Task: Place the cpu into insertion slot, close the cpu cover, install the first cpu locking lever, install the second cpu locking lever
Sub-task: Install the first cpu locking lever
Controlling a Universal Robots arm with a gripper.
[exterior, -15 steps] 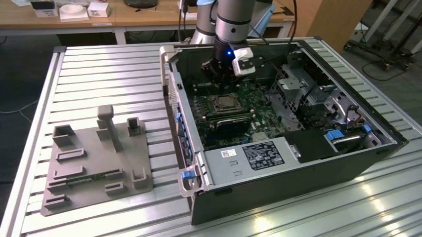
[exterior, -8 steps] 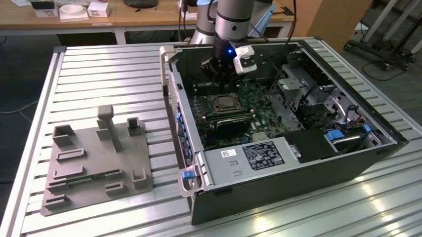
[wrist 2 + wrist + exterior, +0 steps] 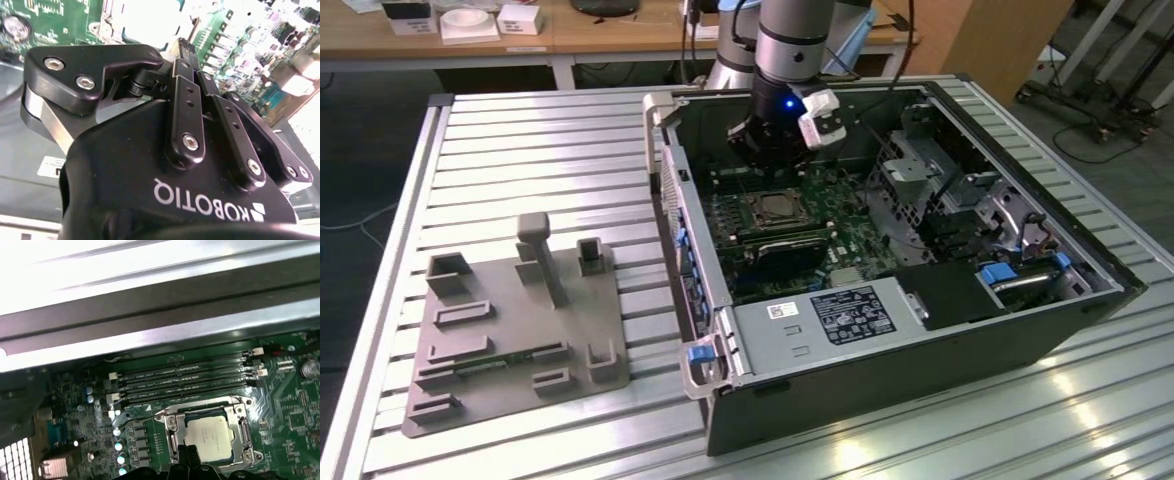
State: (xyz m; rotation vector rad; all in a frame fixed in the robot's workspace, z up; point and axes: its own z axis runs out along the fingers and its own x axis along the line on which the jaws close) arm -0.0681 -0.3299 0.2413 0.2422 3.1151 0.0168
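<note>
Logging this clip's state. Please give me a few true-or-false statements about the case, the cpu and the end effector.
1. The cpu sits in the insertion slot: true.
2. The computer case is closed up: false; its side is open and the motherboard shows.
3. The end effector hangs outside the computer case: false; it is inside, over the motherboard near the cpu.
4. Long memory slots run beside the insertion slot: true.

Arm (image 3: pixel 794 35) points downward; end effector (image 3: pixel 183 45) fingers seemingly pressed together.
</note>
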